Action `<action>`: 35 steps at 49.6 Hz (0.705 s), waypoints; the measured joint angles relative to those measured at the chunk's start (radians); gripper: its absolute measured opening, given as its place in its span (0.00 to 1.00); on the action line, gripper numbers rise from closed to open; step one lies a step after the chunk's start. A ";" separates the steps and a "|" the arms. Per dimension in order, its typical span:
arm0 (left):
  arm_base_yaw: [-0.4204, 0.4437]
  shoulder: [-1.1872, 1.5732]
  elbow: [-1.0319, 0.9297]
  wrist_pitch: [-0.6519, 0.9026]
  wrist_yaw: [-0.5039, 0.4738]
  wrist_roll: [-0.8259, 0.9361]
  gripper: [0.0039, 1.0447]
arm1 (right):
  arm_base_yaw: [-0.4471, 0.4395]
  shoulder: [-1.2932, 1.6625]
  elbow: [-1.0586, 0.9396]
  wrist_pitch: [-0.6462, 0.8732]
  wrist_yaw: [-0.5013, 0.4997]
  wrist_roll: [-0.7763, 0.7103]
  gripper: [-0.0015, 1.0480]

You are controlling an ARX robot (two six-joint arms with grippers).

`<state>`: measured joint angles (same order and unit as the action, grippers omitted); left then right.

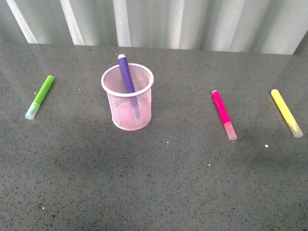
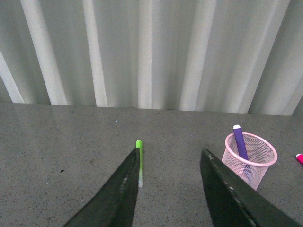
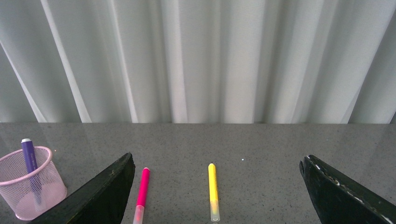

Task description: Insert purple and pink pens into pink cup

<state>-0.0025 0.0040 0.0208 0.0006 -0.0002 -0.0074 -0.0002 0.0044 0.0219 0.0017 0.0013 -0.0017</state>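
Left hand (image 2: 169,151), wrist view: two dark fingers (image 2: 120,198) fill the foreground, set well apart with nothing between them, so the hand is open and raised above the grey speckled counter (image 1: 154,192). Right hand (image 3: 217,157), wrist view: its dark fingers (image 3: 102,191) are spread wider still, also empty and clear of the counter. Neither arm shows in the front view. Pink cup (image 1: 120,113): a pale pink wire-mesh pen holder standing upright left of centre on the counter. Purple pen (image 1: 126,72): inside the cup and tilted, with its upper end leaning on the far rim and rising above it, and its lower end visible through the mesh near the base. Pink pen (image 1: 222,110): lying flat on the counter to the right of the cup and well apart from it, with its clear cap toward the camera; it is outside the cup. Yellow marker (image 1: 285,110): lying flat farther right, roughly parallel to the pink pen. Lime-green marker (image 1: 41,95): lying flat to the left of the cup, with its clear cap at the near end. Background: a pale pleated curtain (image 1: 192,24) behind the counter's far edge.
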 joint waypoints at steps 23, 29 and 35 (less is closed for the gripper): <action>0.000 0.000 0.000 0.000 0.000 0.003 0.94 | -0.050 1.132 0.396 0.164 -0.171 0.126 0.93; 0.000 0.000 0.000 0.000 0.000 0.003 0.94 | 0.007 1.458 0.539 0.195 -0.157 0.140 0.93; 0.000 0.000 0.000 0.000 0.000 0.003 0.94 | 0.063 1.630 0.630 0.233 -0.112 0.111 0.93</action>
<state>-0.0025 0.0040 0.0208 0.0006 -0.0002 -0.0048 0.0624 1.6341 0.6521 0.2344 -0.1104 0.1093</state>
